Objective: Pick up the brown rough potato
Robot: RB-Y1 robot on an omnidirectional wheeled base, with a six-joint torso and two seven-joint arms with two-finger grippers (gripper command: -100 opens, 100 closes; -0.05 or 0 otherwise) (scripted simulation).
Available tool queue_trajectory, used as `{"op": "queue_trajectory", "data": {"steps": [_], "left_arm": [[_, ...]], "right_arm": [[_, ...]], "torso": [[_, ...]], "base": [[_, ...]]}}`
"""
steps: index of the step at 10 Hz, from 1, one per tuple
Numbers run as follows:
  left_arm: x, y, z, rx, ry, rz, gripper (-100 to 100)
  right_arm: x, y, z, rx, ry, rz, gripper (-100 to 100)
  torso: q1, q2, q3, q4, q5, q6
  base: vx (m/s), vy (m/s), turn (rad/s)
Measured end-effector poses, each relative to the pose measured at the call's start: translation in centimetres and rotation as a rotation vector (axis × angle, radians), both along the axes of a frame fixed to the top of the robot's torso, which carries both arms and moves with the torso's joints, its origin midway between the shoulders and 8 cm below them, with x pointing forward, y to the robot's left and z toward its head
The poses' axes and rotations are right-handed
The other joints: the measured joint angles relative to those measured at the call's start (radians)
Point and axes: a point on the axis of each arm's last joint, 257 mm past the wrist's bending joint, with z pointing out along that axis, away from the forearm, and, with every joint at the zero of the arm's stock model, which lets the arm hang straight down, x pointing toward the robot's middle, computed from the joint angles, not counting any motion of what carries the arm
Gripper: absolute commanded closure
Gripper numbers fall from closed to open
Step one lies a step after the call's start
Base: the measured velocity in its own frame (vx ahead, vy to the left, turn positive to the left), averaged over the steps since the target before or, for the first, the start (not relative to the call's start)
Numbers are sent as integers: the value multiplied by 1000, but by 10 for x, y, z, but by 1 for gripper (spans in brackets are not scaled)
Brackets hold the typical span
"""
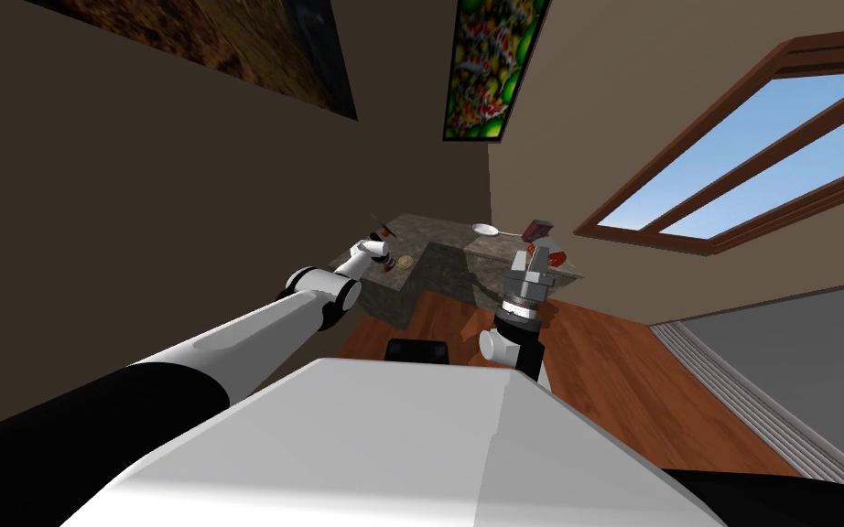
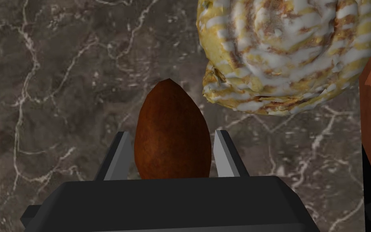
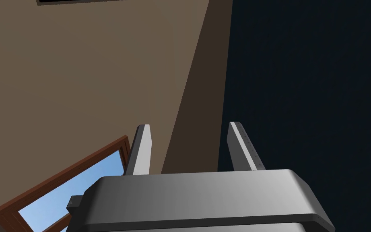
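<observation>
Brown rough egg-shaped potato (image 2: pixel 172 129) sits on dark veined marble counter (image 2: pixel 60 80), btw. fingers of L gripper (image 2: pixel 172 135). Jaws apart, just beside its sides, contact unclear. Its lower end is hidden behind gripper body. Iced spiral bun (image 2: pixel 285 52) near, partly cut off. R gripper (image 3: pixel 188 125) raised, jaws apart.
</observation>
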Motion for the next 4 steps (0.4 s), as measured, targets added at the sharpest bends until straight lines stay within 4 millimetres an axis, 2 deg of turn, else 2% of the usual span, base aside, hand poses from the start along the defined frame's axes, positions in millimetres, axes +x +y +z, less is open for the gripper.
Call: {"op": "queue_trajectory", "data": {"steps": [1, 3, 4], "left_arm": [[1, -1, 0, 0, 0, 0, 100], [4, -17, 7, 1, 3, -6, 100], [4, -18, 7, 1, 2, -6, 0]], "right_arm": [[0, 0, 0, 0, 0, 0, 0], [0, 0, 0, 0, 0, 0, 0], [0, 0, 0, 0, 0, 0, 0]], "torso": [[-2, 0, 0, 0, 0, 0], [1, 1, 1, 0, 0, 0], [-1, 0, 0, 0, 0, 0]], "base": [[-38, 50, 50], [-23, 52, 10], [-3, 5, 1]]}}
